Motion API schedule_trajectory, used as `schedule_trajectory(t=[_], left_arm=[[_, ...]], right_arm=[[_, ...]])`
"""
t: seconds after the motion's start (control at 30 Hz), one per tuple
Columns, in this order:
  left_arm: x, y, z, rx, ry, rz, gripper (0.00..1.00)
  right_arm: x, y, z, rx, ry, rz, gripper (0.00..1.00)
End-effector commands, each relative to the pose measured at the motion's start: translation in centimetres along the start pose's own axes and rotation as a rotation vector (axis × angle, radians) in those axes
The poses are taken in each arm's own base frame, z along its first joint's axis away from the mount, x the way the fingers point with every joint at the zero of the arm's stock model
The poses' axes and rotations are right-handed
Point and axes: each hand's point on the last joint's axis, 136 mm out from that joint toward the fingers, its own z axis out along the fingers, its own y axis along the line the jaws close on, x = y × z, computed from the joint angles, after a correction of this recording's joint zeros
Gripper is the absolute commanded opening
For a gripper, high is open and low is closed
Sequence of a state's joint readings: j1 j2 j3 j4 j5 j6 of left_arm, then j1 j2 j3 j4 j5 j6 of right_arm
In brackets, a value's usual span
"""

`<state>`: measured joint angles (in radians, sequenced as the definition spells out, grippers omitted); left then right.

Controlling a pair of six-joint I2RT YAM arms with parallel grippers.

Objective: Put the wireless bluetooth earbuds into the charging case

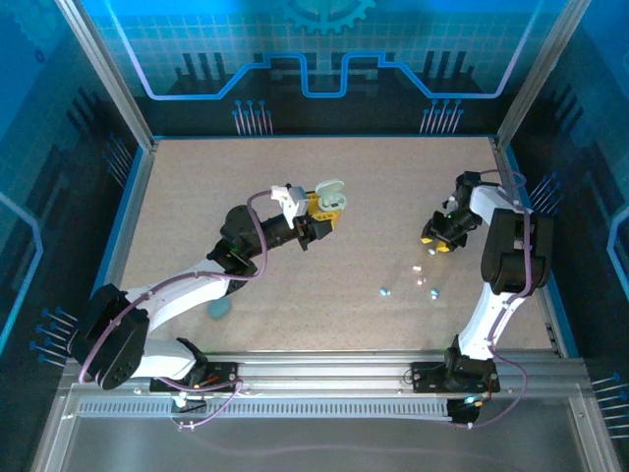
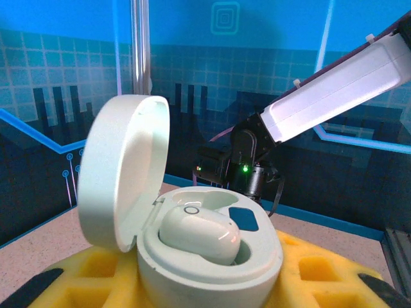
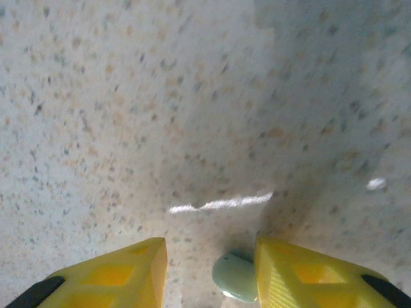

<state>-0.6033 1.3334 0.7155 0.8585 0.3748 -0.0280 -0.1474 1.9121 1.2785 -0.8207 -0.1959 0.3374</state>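
Now grips, with the left gripper, the white charging case, lid tilted open, one whitish earbud seated inside. Holds the right gripper well right of the case, low over the table, yellow fingers apart, with a pale green earbud just beside one finger. Shows more tiny earbuds loose on the table, right of the case.
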Motion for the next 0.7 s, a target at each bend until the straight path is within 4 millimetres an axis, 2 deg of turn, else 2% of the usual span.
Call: schedule_trajectory(t=[0.0, 0.17, 0.3, 0.5, 0.67], left_arm=[[-2.5, -1.1, -0.1, 0.035, -0.06, 0.011, 0.36], [-2.5, -1.0, 0.0, 0.035, -0.06, 0.011, 0.36], [-2.5, -1.2, 0.1, 0.04, -0.061, 0.01, 0.36], [-2.5, -1.2, -0.1, 0.033, -0.061, 0.017, 0.36], [-2.4, -1.2, -0.1, 0.031, -0.057, 0.016, 0.36]], right_arm=[[1.4, 1.2, -1.7, -0.006, 0.001, -0.015, 0.42], [0.0, 1.3, -2.8, 0.063, -0.055, -0.1, 0.42], [-1.0, 1.2, -1.6, 0.077, -0.023, -0.145, 0.43], [-1.0, 1.4, 0.4, 0.055, 0.049, -0.129, 0.43], [-0.6, 1.0, 0.2, 0.078, 0.044, -0.115, 0.43]])
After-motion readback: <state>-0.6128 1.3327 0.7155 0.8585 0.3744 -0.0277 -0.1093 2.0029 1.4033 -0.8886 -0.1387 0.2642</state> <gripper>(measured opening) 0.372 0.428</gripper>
